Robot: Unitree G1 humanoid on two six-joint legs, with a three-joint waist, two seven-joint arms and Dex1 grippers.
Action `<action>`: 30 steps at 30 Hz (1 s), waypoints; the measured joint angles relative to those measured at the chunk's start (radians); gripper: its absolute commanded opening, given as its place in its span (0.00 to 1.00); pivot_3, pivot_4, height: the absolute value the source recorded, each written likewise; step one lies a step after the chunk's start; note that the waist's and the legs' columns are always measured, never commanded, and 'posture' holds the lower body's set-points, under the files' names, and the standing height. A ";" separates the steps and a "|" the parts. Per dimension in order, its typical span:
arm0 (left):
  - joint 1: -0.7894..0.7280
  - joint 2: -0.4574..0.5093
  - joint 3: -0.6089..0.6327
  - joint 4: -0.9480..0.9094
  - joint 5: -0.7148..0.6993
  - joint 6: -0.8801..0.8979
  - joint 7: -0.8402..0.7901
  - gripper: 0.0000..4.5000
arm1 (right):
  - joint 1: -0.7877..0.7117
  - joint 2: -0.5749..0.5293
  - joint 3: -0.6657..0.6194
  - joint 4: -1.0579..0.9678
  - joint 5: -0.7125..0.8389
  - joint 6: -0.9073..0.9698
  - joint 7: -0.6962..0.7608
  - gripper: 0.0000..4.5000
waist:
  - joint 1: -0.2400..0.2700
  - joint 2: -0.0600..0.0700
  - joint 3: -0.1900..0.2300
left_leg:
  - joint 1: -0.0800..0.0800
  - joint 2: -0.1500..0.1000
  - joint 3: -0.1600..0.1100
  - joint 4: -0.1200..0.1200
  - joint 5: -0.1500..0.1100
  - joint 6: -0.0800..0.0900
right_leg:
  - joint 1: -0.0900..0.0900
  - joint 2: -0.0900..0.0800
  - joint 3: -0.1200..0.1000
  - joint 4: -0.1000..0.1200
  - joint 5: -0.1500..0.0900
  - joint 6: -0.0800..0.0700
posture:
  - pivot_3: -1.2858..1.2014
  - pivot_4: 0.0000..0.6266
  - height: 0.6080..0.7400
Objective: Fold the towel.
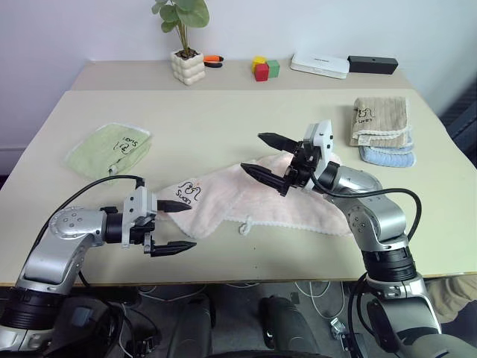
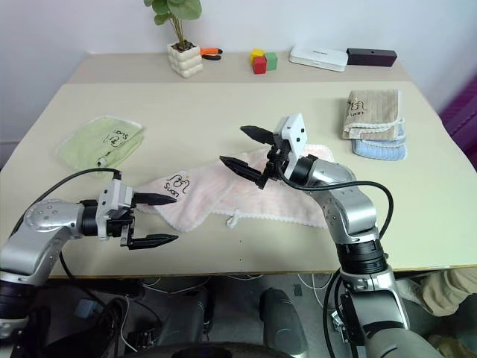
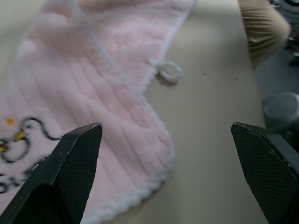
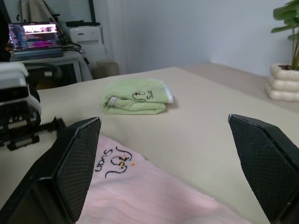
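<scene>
A wide beige table (image 1: 223,119) with a smooth matte top carries everything described here. Near its front edge lies the towel (image 1: 246,201), a pale pink terry cloth, spread loosely and slightly rumpled rather than flat. It looks light, soft and floppy, likely to sag and drape when lifted, and not fragile. Its ribbed pile should give the fingers good friction. A white scalloped trim runs round the edge, a small loop (image 1: 244,227) hangs from the front hem, and a dark printed logo (image 1: 191,192) sits at one end. The corners and trimmed edges seem the best places to pinch.

The right gripper (image 1: 267,158) hovers above the middle of the towel, its black pointed jaws spread wide and holding nothing. The left gripper (image 1: 174,227) sits low beside the towel's logo end, jaws likewise spread and empty.

Beyond the towel's logo end rests a folded green towel (image 1: 108,148). Beyond its other end sit stacked beige and blue towels (image 1: 381,127).
</scene>
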 measured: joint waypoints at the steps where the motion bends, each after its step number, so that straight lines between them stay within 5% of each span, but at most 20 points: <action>1: -0.006 0.004 -0.014 0.017 0.027 -0.019 -0.007 1.00 | 0.001 0.000 0.000 -0.001 0.000 0.000 -0.003 0.99 | -0.001 0.000 0.000 | 0.000 0.000 0.000 0.000 0.000 0.000 | 0.000 0.000 0.000 0.000 0.000 0.000 | 0.52 0.24 1.00; 16: -0.154 -0.069 -0.136 0.258 0.221 -0.266 -0.016 1.00 | 0.026 -0.008 -0.012 -0.051 0.003 0.001 -0.056 0.99 | 0.001 0.000 0.000 | 0.000 0.000 0.000 0.000 0.000 0.000 | 0.000 0.000 0.000 0.001 0.001 0.003 | 0.52 0.24 1.00; 26: -0.189 -0.093 -0.155 0.286 0.248 -0.291 0.009 0.00 | 0.026 -0.008 -0.012 -0.060 0.018 0.001 -0.058 1.00 | 0.001 0.000 0.000 | 0.000 0.000 0.000 0.001 0.000 0.000 | 0.001 0.000 0.000 0.001 0.002 0.003 | 0.52 0.24 1.00; 30: -0.167 -0.089 -0.133 0.272 0.219 -0.272 0.009 0.00 | 0.025 -0.008 -0.011 -0.060 0.019 0.000 -0.057 1.00 | -0.001 0.000 0.000 | 0.000 0.000 0.000 0.000 0.000 0.000 | 0.000 0.000 0.000 0.001 0.002 0.003 | 0.52 0.24 1.00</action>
